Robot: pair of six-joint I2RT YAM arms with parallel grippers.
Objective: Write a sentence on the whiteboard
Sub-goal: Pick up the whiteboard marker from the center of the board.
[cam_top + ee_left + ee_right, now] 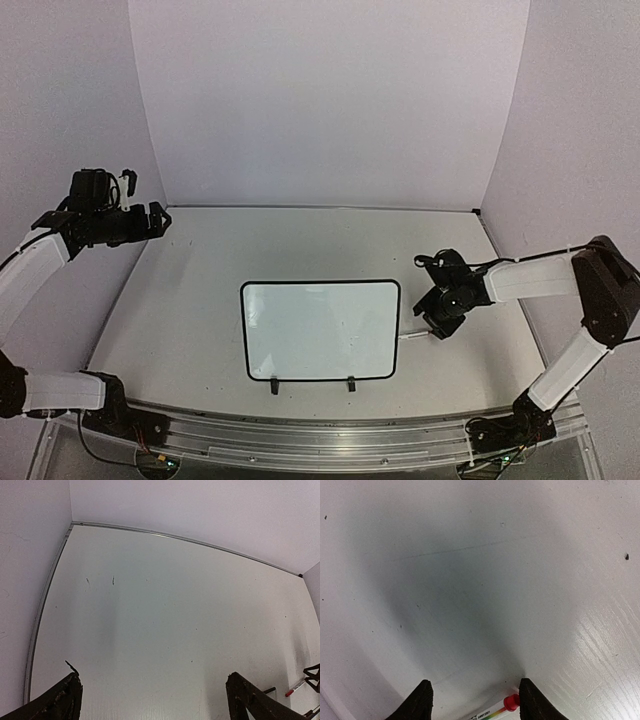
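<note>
L arm (pixel 40 262) & R arm (pixel 530 280): white tubular link covers, black joint housings, black base blocks. Thin black cables (pixel 95 448) loop by both bases & along R forearm. L gripper (pixel 152 692) & R gripper (pixel 475 697): matte black wedge fingers, edges scuffed.

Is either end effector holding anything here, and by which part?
Nothing is held. The right end effector straddles the marker, jaws apart; the left end effector is open and empty.

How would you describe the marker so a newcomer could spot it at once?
Start at the white table, then the black-bordered whiteboard at its middle. Just off the board's right edge, under the right gripper, lies the marker: slim, white, red-ended.
</note>
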